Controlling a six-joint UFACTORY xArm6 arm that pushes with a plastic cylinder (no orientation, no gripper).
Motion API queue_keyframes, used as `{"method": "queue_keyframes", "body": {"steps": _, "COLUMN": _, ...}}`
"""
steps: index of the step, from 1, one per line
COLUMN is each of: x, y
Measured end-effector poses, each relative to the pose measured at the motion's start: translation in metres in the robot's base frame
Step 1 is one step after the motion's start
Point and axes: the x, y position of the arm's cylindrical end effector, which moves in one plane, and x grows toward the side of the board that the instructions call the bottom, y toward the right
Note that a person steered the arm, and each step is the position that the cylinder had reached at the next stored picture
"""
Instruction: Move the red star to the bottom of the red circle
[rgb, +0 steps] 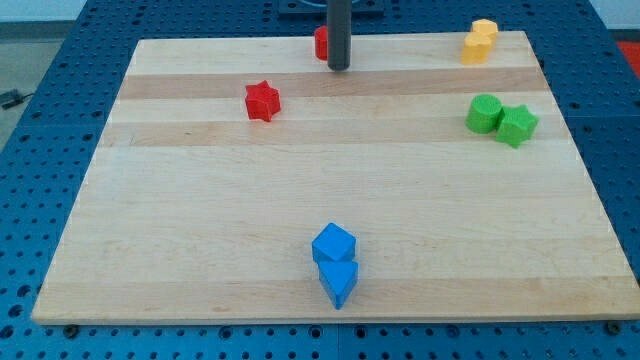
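Observation:
The red star (262, 101) lies on the wooden board (200, 200) at the upper left of centre. The red circle (321, 42) sits at the board's top edge, partly hidden behind the dark rod. My tip (339, 68) rests on the board just right of and below the red circle, touching or nearly touching it. The star is about a hand's width to the left of and below my tip, apart from it.
Two yellow blocks (479, 41) sit together at the top right corner. A green circle (485, 113) and a green star (517, 124) touch at the right. A blue cube (333, 243) and another blue block (339, 281) touch at the bottom centre.

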Motion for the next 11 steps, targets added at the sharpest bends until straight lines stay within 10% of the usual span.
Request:
{"method": "queue_keyframes", "body": {"steps": 3, "x": 0.106, "y": -0.137}}
{"method": "queue_keyframes", "body": {"steps": 9, "x": -0.016, "y": -0.059}}
{"method": "queue_keyframes", "body": {"steps": 11, "x": 0.028, "y": -0.072}}
